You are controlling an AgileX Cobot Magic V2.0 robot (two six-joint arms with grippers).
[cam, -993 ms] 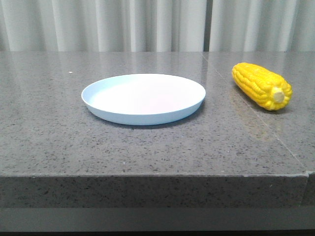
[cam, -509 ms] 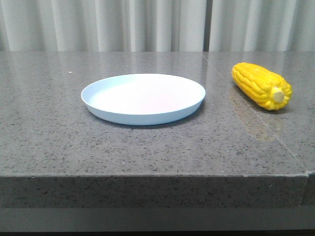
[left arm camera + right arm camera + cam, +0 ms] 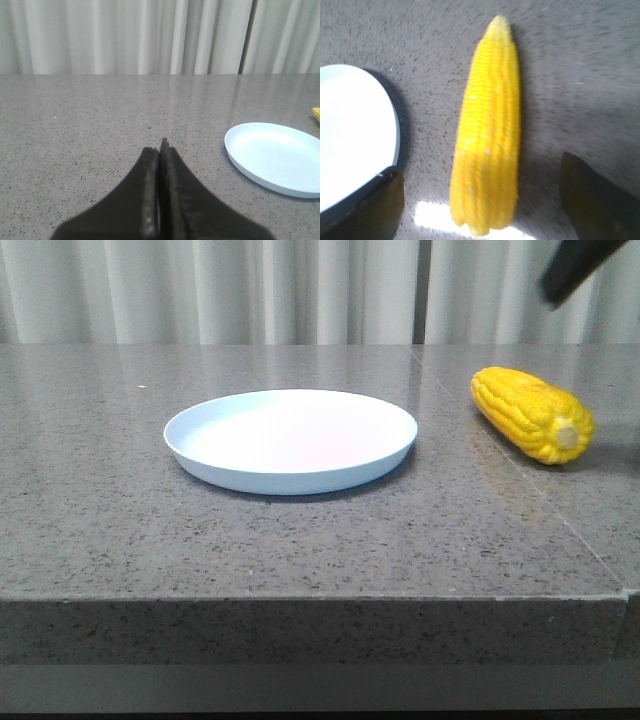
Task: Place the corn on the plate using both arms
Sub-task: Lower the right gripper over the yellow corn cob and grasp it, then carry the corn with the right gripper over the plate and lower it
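The corn (image 3: 533, 414) lies on its side on the grey speckled table (image 3: 300, 540), to the right of the plate (image 3: 290, 440) and well apart from it, with its pale stub end turned toward the table's front edge and its tapered tip pointing away. The plate sits flat, nothing on it, near the middle of the table. From the right wrist view the corn (image 3: 487, 140) runs lengthwise between the two dark fingers (image 3: 592, 200) of the right gripper (image 3: 485, 200), which stand spread wide, one on either side of the cob without touching it; the plate's rim (image 3: 395, 130) curves just beside the finger on that side. In the front view only a dark, blurred part of the right arm (image 3: 578, 268) shows, above the corn and beyond it. The left gripper (image 3: 160, 150) hovers on the far side of the plate (image 3: 275, 157) from the corn, fingers pressed together and holding nothing. Pale curtains (image 3: 250, 290) hang behind the table.
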